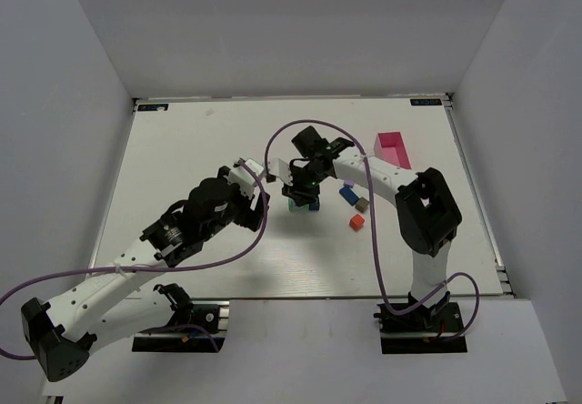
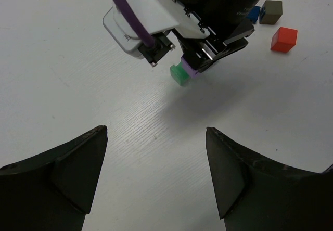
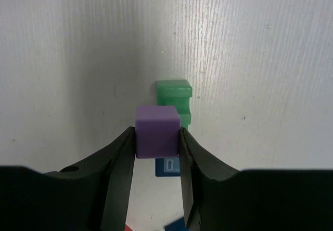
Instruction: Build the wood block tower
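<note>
My right gripper [image 1: 304, 193] [image 3: 157, 133] is shut on a purple cube [image 3: 157, 129] and holds it just above the table, next to a green cube [image 3: 175, 92] [image 1: 296, 205]. A blue block with a small label [image 3: 167, 166] lies under the purple cube. In the left wrist view the purple cube [image 2: 190, 70] touches the green cube [image 2: 178, 75] under the right gripper. Loose blue [image 1: 347, 195], grey-brown [image 1: 361, 205] and red [image 1: 356, 223] cubes lie to the right. My left gripper [image 1: 261, 206] [image 2: 156, 174] is open and empty, left of the green cube.
A pink rectangular box [image 1: 393, 147] stands at the back right of the white table [image 1: 200, 149]. The right arm's purple cable [image 1: 282, 136] loops above the cubes. The loose cubes also show in the left wrist view: blue [image 2: 253, 14], grey-brown [image 2: 271, 11], red [image 2: 284, 38].
</note>
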Robot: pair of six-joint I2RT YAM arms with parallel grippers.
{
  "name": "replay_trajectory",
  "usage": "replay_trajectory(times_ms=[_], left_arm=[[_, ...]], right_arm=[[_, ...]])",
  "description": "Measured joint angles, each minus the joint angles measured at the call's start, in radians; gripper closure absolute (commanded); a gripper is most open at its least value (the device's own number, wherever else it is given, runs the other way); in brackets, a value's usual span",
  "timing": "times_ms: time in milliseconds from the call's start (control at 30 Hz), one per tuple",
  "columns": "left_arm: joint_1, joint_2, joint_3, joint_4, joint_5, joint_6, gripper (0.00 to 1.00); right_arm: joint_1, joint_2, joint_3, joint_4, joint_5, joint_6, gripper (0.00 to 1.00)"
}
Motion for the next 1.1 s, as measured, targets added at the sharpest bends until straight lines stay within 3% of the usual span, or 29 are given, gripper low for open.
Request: replay_trajectory(times_ms=[1100], left_arm=[[0.0,-0.001,-0.006,0.0,-0.002,0.001,0.14]], right_arm=[[0.022,0.04,0.015,0.064,0.052,0.069,0.98]])
